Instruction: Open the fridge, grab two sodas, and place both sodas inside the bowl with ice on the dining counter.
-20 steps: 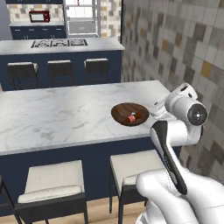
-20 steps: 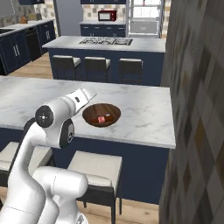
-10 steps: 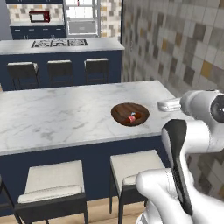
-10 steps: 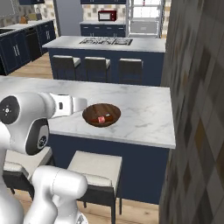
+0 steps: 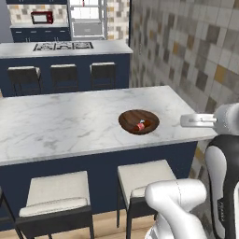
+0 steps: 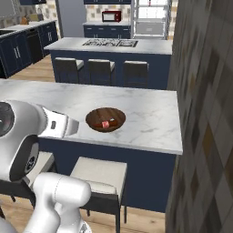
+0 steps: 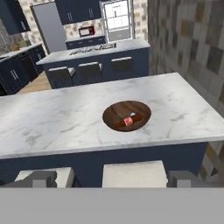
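Note:
The dark wooden bowl with ice (image 7: 114,112) sits near the right end of the marble dining counter (image 7: 52,118). A dark brown soda with a red label (image 7: 128,121) lies inside it beside pale ice cubes. My gripper (image 7: 113,178) hangs open and empty in front of the counter's near edge, short of the bowl. From the left base view the gripper (image 5: 184,121) is to the right of the bowl (image 5: 130,115); from the right base view it is to the left of the bowl (image 6: 98,116). Far back, the fridge (image 7: 116,22) appears open, with a white interior.
Cushioned stools (image 5: 58,191) stand under the counter's near side. A tiled wall (image 5: 186,51) runs along the right. Behind is a navy counter with a stovetop (image 5: 63,45), more stools and a microwave (image 5: 41,17).
The arm has swung back from the bowl toward the counter's near edge: the hand went right in the left base view and left in the right one. The jaws stayed open.

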